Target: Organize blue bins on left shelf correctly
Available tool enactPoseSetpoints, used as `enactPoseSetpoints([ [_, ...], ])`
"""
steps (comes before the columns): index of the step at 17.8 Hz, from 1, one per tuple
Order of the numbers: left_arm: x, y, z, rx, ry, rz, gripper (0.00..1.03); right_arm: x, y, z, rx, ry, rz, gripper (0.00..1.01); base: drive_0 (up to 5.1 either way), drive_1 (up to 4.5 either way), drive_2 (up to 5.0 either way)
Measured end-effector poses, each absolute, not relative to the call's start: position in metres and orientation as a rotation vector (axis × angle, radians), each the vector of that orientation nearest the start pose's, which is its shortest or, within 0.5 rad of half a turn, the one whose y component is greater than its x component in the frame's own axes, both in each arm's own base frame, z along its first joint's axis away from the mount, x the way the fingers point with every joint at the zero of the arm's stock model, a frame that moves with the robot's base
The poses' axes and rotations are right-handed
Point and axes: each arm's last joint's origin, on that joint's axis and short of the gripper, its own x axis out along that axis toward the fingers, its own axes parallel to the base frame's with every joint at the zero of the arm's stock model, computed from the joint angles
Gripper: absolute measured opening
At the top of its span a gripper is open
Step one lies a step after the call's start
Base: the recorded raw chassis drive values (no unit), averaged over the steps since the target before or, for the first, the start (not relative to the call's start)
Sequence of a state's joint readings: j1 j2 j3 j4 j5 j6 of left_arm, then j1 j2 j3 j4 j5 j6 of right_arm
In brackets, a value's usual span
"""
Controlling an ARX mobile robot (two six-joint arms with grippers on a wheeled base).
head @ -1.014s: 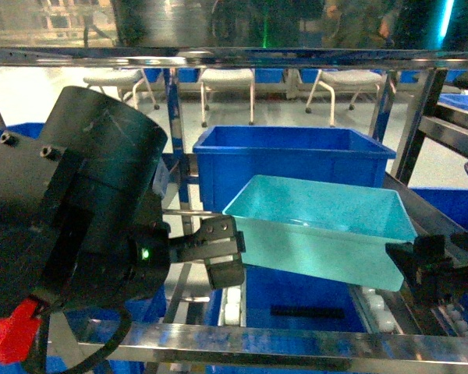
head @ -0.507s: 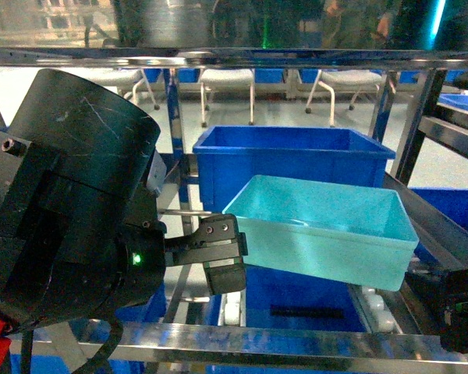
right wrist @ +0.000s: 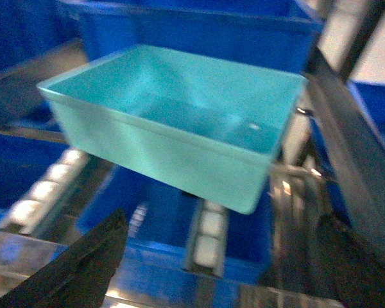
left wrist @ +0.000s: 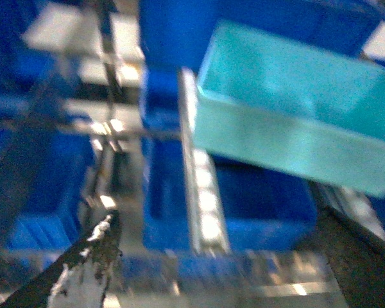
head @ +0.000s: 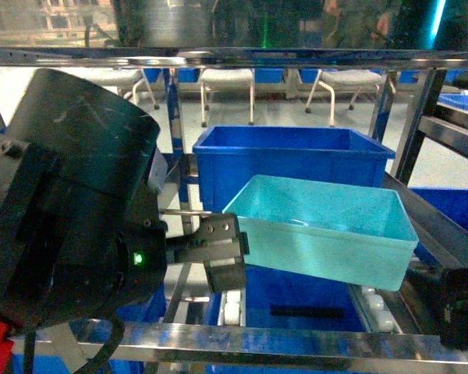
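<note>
Turquoise bin point(head: 324, 230) sits at centre of the head view, tilted, its near edge lower, on the white roller tracks point(right wrist: 208, 240) of the left shelf point(head: 242, 339). A dark blue bin point(head: 292, 160) stands just behind it, higher in frame; another dark blue bin point(head: 296, 300) lies below.

Left tool point(head: 218, 253): at the bin's lower-left corner in the head view, touching or just beside the rim. It is parted, not clamped on that rim; the arm's housing hides much, and the left wrist view is blurred.

Right tool point(right wrist: 221, 269): 2 dark fingers point(right wrist: 83, 263) show at the lower corners of the right wrist view, spread wide and holding nothing, below and in front of the bin's near wall.

Judgement: both tools are open and this bin is staying where it is.

Recommendations:
1. Secure a left grip before any push.
2. Keep the bin's long sides parallel to the rails so both tracks carry it.
3. Bring the right tool level with the near right corner, and move both sides together to avoid skewing.
4. Watch clearance against the dark bin behind.
</note>
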State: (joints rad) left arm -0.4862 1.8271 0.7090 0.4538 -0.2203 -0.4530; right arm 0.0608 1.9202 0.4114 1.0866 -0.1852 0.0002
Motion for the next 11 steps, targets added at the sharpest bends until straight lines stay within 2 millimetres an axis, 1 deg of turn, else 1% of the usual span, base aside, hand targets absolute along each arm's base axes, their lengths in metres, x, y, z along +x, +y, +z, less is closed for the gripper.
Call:
enactPoseSetpoints([
  [1,0.278,-0.131,0.088,-0.101,0.445,-0.037,0.80,0.261,0.019,0.055,-0.007,0.421,0.104,0.80,0.0,0.00,0.0],
  [2,0.254,-0.105,0.077,-0.010,0.406,0.001,0.69,0.230,0.014,0.044,-0.027,0.500,0.022,0.67,0.0,0.00,0.0],
  [3,0.240,-0.081,0.087,0.016,0.304,0.037,0.57,0.218,0.010,0.053,-0.026,0.477,0.002,0.56,0.0,0.00,0.0],
  [4,0.234,-0.070,0.122,-0.023,0.109,0.022,0.42,0.218,0.004,0.078,-0.005,0.344,0.011,0.42,0.0,0.00,0.0],
  [5,0.231,-0.067,0.130,-0.025,0.070,0.007,0.37,0.216,0.002,0.087,-0.002,0.303,0.008,0.34,0.0,0.00,0.0],
  [6,0.218,-0.057,0.133,-0.010,0.066,-0.002,0.24,0.206,0.001,0.092,-0.001,0.286,0.001,0.23,0.0,0.00,0.0],
  [7,0.205,-0.047,0.126,0.009,0.111,0.003,0.11,0.194,0.001,0.096,-0.001,0.277,0.000,0.11,0.0,0.00,0.0],
  [8,0.197,-0.040,0.130,0.002,0.089,0.005,0.01,0.188,0.000,0.107,-0.003,0.218,-0.003,0.02,0.0,0.00,0.0],
  [9,0.192,-0.035,0.143,-0.013,0.017,0.004,0.02,0.185,0.000,0.118,-0.001,0.146,-0.002,0.02,0.0,0.00,0.0],
  [10,0.186,-0.030,0.148,-0.017,0.002,0.004,0.02,0.179,0.000,0.129,-0.001,0.074,0.001,0.02,0.0,0.00,0.0],
  [11,0.180,-0.026,0.146,-0.013,0.022,0.007,0.02,0.174,0.000,0.134,-0.001,0.038,0.000,0.02,0.0,0.00,0.0],
])
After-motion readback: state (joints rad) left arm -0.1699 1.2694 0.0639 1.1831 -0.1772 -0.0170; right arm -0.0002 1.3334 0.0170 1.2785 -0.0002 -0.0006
